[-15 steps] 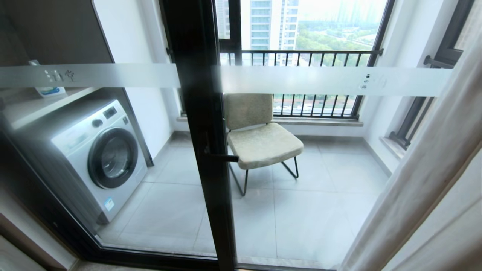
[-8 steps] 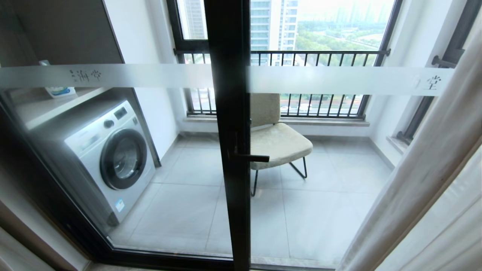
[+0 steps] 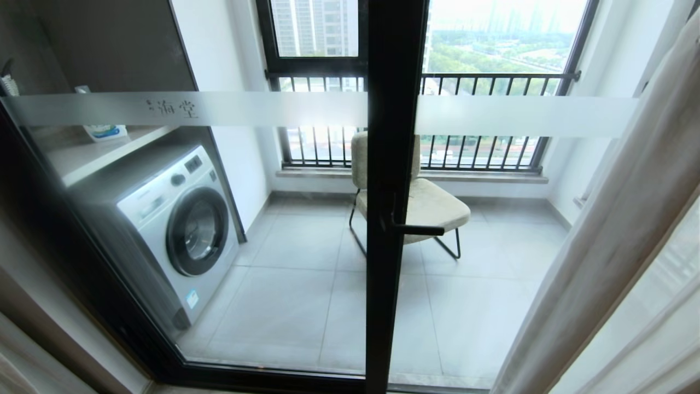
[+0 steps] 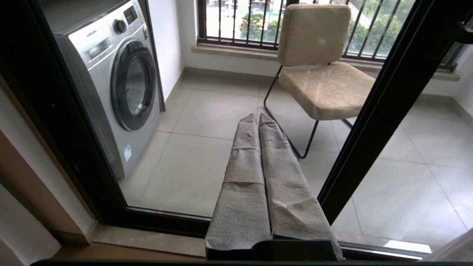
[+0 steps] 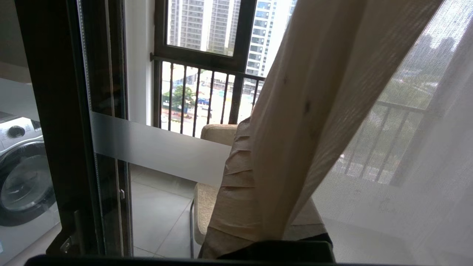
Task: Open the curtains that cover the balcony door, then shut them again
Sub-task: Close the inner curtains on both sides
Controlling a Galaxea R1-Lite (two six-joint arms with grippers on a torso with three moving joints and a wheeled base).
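Curtains (image 3: 618, 230) are hanging gathered at the robot's right side, leaving most of the balcony door (image 3: 391, 219) glass uncovered; washing machine (image 3: 180, 230) and chair (image 3: 421, 202) are showing plainly through it. Opening phase is looking largely done, judging from how the fabric is lying now; closing them again is remaining.

Right tool (image 5: 258, 147) is sitting pressed together on the opaque beige drape, with the fabric edge running out from between its padded fingers and away over them. White sheer (image 5: 399, 155) is hanging just beside that tool, on the side away from the door frame.

Left tool (image 4: 258, 122) is idling, fingers pressed together on nothing, pointing toward the lower glass, well apart from any fabric.

Long axis of the drape is running floor to ceiling, but in the head view it is leaning, top tilting rightward, lower part swinging toward the door. Folds are following that same slant. Door frame post is standing upright, its black handle (image 3: 418, 230) sticking out to the robot's right.
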